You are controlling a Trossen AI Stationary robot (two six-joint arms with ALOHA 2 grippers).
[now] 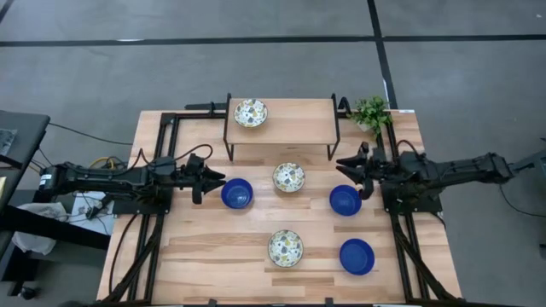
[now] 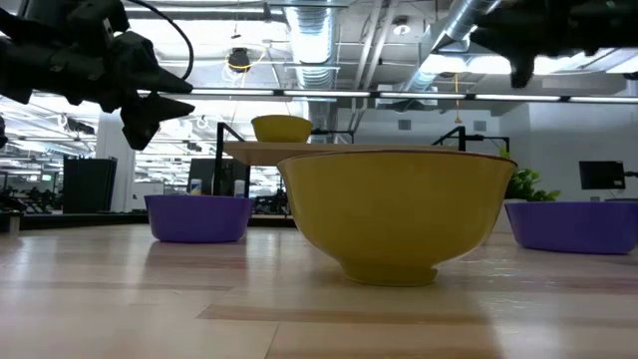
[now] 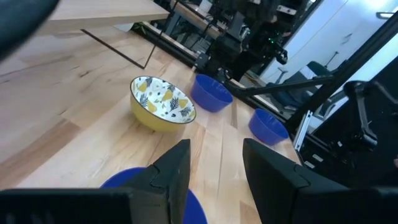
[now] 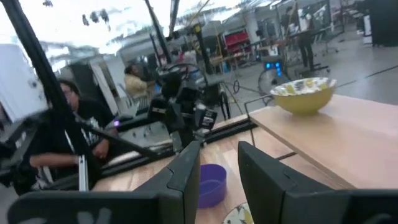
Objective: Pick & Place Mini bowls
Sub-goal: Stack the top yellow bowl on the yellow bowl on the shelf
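Six mini bowls are in the high view. One patterned bowl (image 1: 250,112) stands on a raised wooden shelf (image 1: 299,124) at the far side. Two more patterned bowls (image 1: 289,177) (image 1: 285,247) rest on the table's middle. Three blue bowls (image 1: 237,194) (image 1: 345,199) (image 1: 357,256) sit around them. My left gripper (image 1: 217,180) (image 3: 214,174) hovers open just left of the left blue bowl (image 3: 124,183). At the right, above the table, my right gripper (image 1: 343,164) (image 4: 217,171) is open just beyond the right blue bowl. Neither holds anything.
The shelf stands on thin black legs (image 1: 228,141). A small green plant (image 1: 371,111) is at the far right corner. Black frame rails (image 1: 162,136) run along both table sides. A person (image 4: 74,124) sits beyond the table's left side.
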